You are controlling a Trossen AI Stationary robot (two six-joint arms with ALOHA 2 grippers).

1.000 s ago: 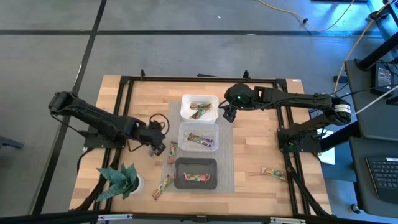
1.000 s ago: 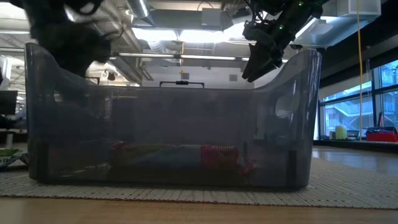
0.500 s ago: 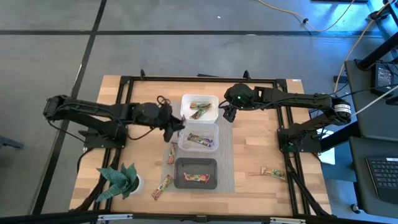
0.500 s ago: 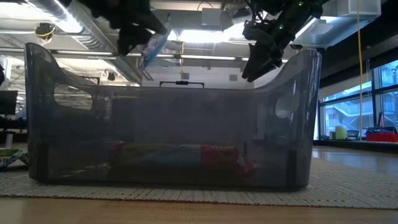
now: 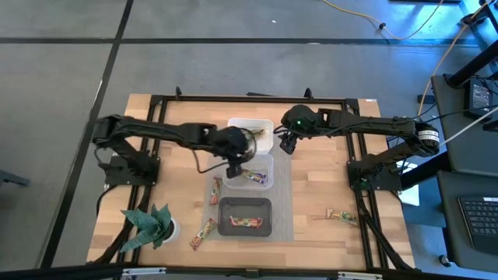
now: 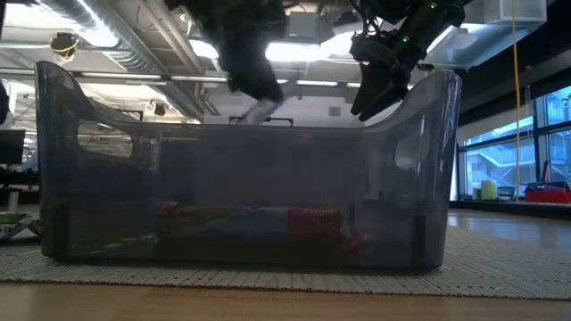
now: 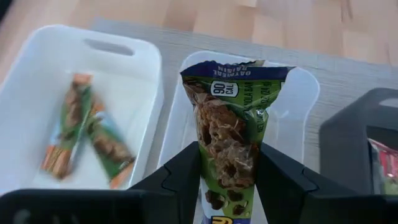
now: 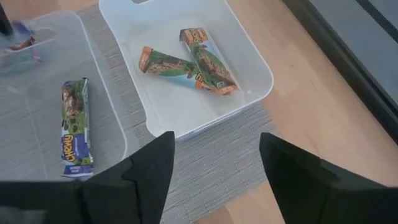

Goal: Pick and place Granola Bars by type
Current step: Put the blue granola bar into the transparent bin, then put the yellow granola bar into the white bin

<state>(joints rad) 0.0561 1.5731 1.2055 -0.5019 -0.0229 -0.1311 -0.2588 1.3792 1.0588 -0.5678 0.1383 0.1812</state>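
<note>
Hovering over the clear plastic tub (image 5: 249, 170), the left gripper (image 5: 233, 169) has its dark fingers (image 7: 180, 174) clamped on a green-and-purple wrapped granola bar (image 7: 232, 134). One similar bar (image 8: 74, 127) lies flat inside that clear tub. Just beside the clear tub, the white plastic tub (image 5: 249, 134) contains two orange-ended green bars (image 8: 191, 60), touching. The right gripper (image 5: 286, 145) hangs near the white tub's edge, its fingers (image 8: 144, 174) spread wide, holding nothing.

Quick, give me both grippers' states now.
Left gripper: closed on a green-purple bar, above the clear tub.
Right gripper: open, empty, by the white tub.
</note>
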